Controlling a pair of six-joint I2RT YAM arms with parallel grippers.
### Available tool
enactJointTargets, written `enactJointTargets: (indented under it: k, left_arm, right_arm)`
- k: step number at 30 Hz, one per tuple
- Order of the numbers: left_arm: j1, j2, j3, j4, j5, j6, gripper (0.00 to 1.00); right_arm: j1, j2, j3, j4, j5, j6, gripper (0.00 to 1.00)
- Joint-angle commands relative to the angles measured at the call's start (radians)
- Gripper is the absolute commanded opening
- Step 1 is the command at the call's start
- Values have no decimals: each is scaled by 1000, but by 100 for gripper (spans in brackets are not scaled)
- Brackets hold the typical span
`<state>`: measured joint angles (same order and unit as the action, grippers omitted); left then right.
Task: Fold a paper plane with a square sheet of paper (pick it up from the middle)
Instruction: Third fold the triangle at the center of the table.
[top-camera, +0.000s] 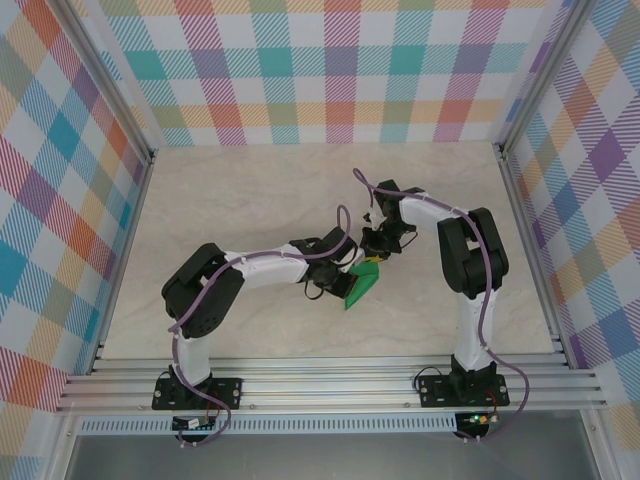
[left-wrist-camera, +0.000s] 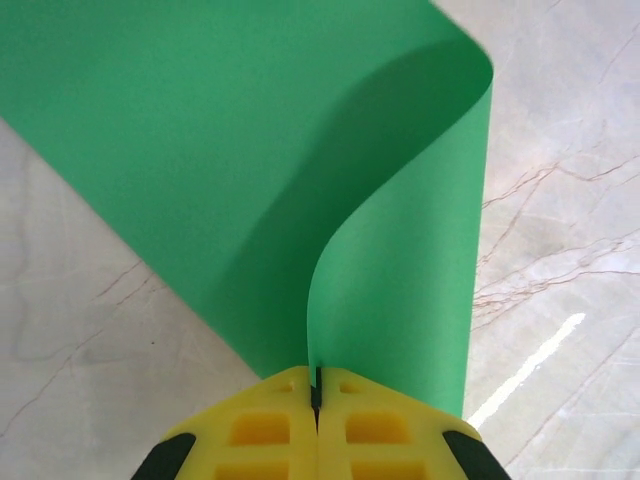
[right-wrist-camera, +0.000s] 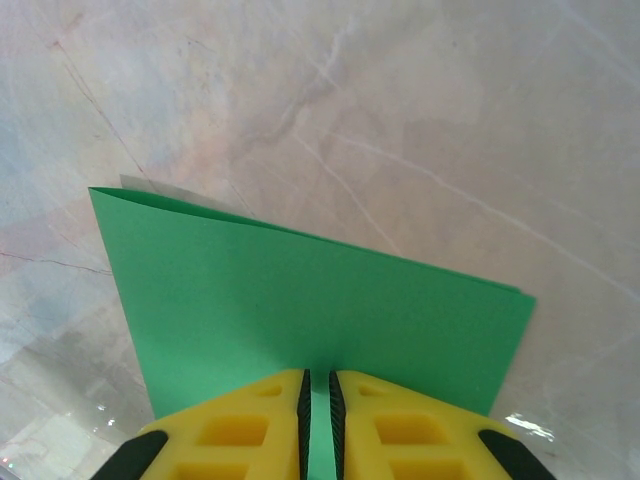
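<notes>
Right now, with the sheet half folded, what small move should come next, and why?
Probably press the right pincer down and sweep toward the bend: the square sheet of paper is doubled over but its fold is rounded, uncreased, while the left pincer is shut on its edge.

Left arm and right arm angled inward; left claw fully closed, right claw a narrow slit apart.

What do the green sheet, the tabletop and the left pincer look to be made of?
Square sheet of paper: thin matte paper; it curls softly without cracking.
Tabletop: glossy marble-look slab or laminate, unclear which; veins and a glare streak.
Left pincer: yellow, probably moulded plastic, given its recessed pockets.
</notes>
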<state>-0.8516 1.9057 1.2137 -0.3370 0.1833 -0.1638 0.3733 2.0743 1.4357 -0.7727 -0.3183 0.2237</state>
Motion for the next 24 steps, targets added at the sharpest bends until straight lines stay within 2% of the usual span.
enactJointTargets:
  k: [1,14,24]
  left_arm:
    - [11,-47,-6,7,-16,6,2]
    - [10,6,-1,-6,-42,5,2]
    - [10,28,-12,10,-25,-6,2]
  right_arm:
    - [1,7,0,-23,-4,4,16]
    - [1,-20,12,-26,-31,18,18]
    - [-21,-200,-41,2,10,96,25]
